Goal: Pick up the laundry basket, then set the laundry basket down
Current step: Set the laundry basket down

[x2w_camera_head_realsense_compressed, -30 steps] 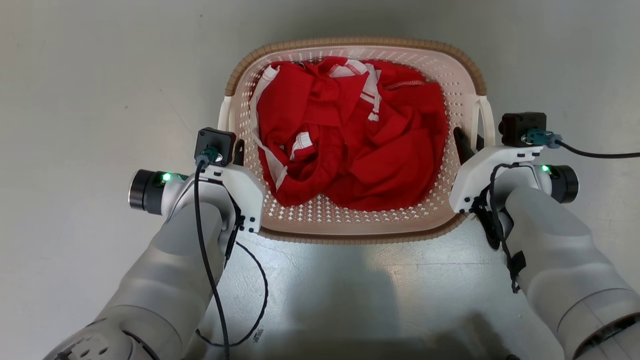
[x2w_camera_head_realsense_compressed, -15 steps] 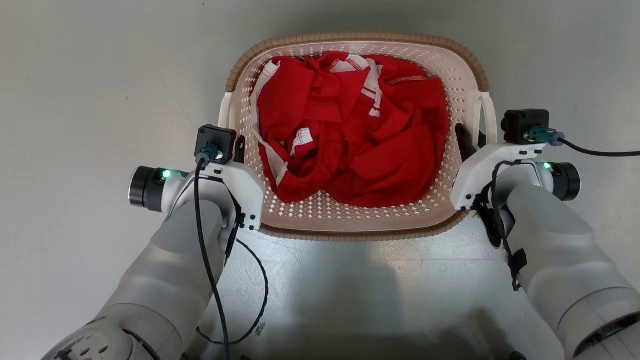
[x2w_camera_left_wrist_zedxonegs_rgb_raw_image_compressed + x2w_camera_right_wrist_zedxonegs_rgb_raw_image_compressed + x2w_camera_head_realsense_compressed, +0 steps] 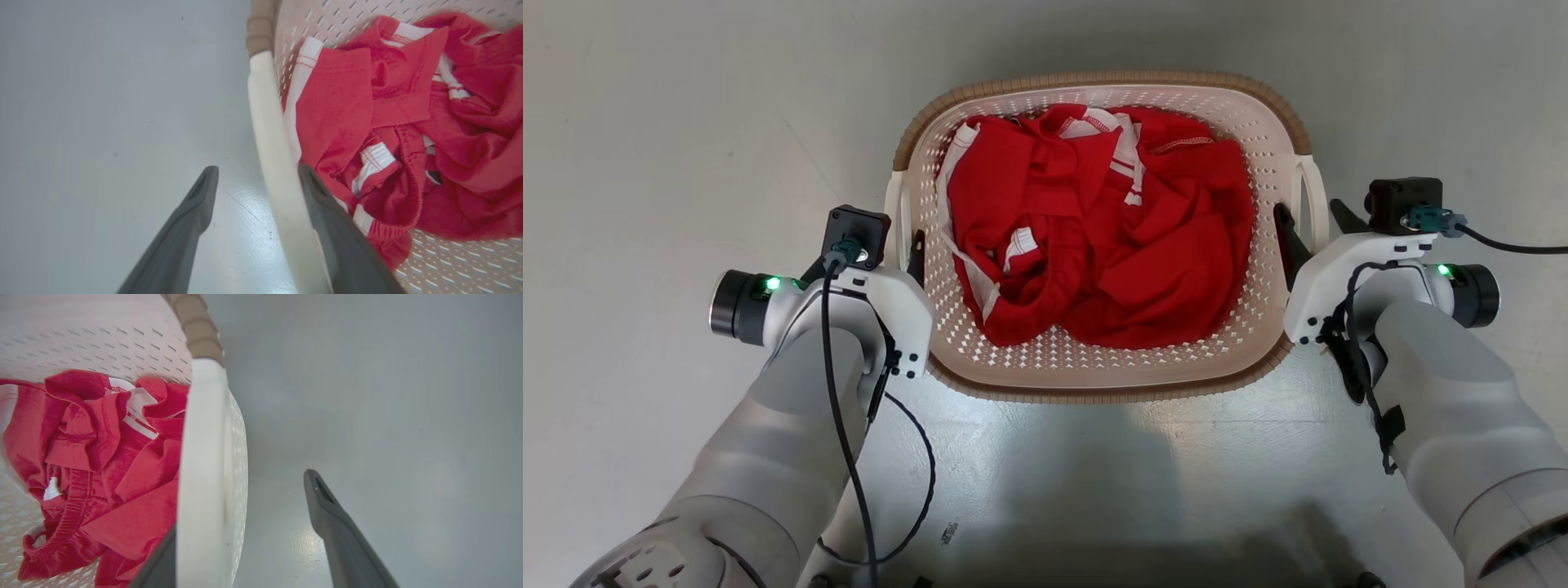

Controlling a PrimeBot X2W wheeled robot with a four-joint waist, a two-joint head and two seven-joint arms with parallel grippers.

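- Floor (image 3: pixel 645 122), pale grey, lies under everything.
- Laundry basket (image 3: pixel 1094 384) rests on it at 12 o'clock, with red clothes (image 3: pixel 1111 237) heaped inside.
- Left arm (image 3: pixel 792 392) reaches in at the basket's 9 o'clock, right arm (image 3: pixel 1445 384) at 3 o'clock.
- Left jaws are spread astride the white left handle (image 3: pixel 269 134); right jaws are spread astride the right handle (image 3: pixel 204 457), gripping nothing.

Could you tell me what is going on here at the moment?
The robot has both arms at the laundry basket, which holds red clothes and appears to sit on the grey floor. The left gripper and right gripper are both open, each straddling a white side handle with one finger inside the basket and one outside. Nothing is clamped, so the basket is not being held right now.
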